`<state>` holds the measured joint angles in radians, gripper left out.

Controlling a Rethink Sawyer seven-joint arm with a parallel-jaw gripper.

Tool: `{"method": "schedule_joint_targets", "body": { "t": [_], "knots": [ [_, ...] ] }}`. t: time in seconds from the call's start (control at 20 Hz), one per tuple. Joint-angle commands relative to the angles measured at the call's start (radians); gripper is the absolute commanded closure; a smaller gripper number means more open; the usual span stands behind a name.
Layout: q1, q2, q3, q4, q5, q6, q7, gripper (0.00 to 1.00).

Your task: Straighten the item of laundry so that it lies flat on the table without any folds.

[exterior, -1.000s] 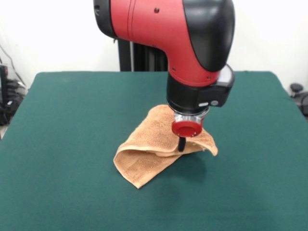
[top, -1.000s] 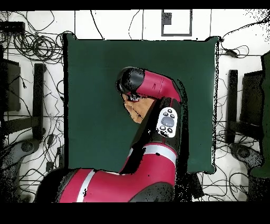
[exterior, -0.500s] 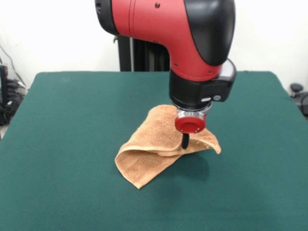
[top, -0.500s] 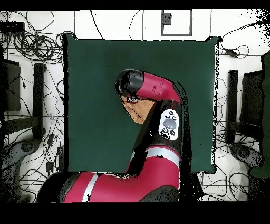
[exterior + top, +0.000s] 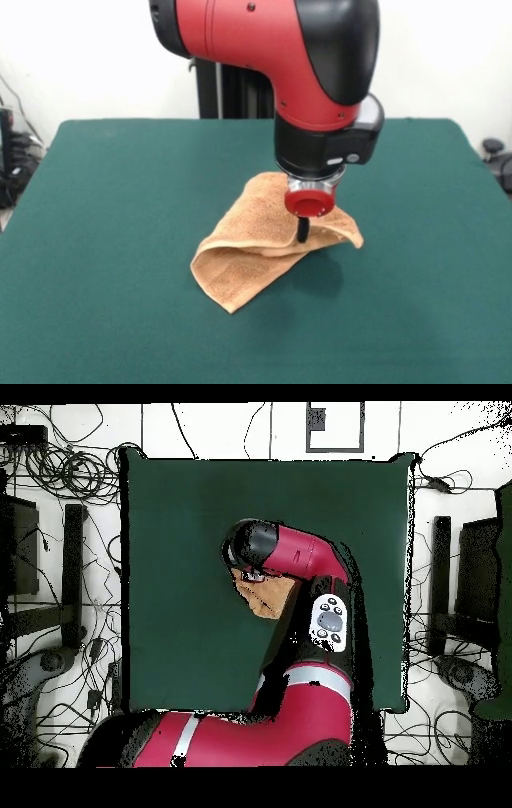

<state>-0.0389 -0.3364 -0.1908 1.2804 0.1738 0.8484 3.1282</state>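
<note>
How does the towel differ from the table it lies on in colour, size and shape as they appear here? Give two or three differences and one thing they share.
The towel is orange-tan; the table is dark green. The towel is small; the table is far larger, spreading well beyond it on every side. The towel is folded over itself, one edge raised at the gripper; the table's top lies flat and smooth. Both look like cloth surfaces.

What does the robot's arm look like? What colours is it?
The arm is fat and rounded, shiny red with glossy black caps at its joints. Its black wrist ends in a silver ring and a round red knob, with thin black fingers below. From overhead, the arm shows a white band and a pale oval pad of buttons.
</note>
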Motion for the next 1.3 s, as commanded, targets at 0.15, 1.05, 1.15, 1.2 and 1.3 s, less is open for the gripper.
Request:
{"method": "schedule_joint_targets", "body": {
  "t": [0.15,1.05,1.15,1.2,1.3],
  "knots": [
    [-0.024,-0.003,0.141,0.169,-0.067,-0.042,-0.170,0.00],
    [-0.101,-0.033,0.187,0.172,-0.152,0.001,-0.216,0.00],
    [-0.108,-0.037,0.191,0.170,-0.164,0.013,-0.220,0.00],
    [-0.112,-0.040,0.192,0.170,-0.168,0.018,-0.223,0.00],
    [-0.121,-0.045,0.195,0.170,-0.179,0.027,-0.231,0.00]
  ]
}}
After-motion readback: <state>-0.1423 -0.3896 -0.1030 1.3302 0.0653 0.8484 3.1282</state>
